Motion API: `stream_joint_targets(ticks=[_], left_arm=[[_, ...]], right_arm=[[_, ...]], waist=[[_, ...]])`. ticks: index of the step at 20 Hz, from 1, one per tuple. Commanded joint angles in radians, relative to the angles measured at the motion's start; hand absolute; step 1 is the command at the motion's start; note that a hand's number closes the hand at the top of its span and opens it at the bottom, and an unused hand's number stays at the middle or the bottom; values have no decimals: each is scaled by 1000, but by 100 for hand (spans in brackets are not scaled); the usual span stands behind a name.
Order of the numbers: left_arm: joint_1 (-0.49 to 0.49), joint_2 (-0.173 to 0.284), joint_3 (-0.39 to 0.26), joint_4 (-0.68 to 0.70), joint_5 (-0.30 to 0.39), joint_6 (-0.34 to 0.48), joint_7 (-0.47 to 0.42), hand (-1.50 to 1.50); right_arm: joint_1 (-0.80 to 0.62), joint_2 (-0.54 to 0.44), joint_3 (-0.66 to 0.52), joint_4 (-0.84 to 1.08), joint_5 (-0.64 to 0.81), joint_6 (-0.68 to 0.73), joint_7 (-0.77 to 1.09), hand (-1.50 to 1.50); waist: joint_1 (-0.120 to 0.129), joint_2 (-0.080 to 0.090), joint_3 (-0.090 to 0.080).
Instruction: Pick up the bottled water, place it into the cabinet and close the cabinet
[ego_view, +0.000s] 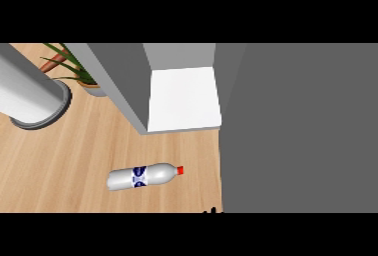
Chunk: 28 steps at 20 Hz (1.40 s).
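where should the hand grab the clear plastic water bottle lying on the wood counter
Probably around the labelled middle of the clear plastic water bottle, coming from above. It lies on its side, red cap pointing right and slightly up, so fingers should close across its width, not along it.

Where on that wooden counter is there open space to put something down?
Bare wood lies left of the bottled water, below the grey cylinder, and between the bottle and the open cabinet. The top left is crowded: cylinder, potted plant, cabinet side.
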Motion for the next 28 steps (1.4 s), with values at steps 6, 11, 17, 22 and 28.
stream_joint_targets(ticks=[6, 11, 17, 22, 28], left_arm=[[-131, -18, -63, 25, -13, 82, 139, -150], [-228, -19, 5, 32, 40, 48, 163, -150], [-317, -19, 25, 88, 57, 15, 213, -150], [-361, -19, 81, 186, 97, 6, 143, -150], [-408, -19, 84, 279, 141, -49, 72, -150]], right_arm=[[73, -5, -41, -140, -103, 5, 48, -150], [145, -5, -26, -167, -105, 40, 26, -150], [161, -18, -101, -146, -147, 69, -14, -150], [221, 11, -71, -231, -141, 54, 4, -150], [299, -18, -155, -187, -209, 150, -76, -150]], waist=[[11, -1, -1], [-3, -2, 0], [8, 0, 1], [23, 0, 0], [30, 1, 1]])
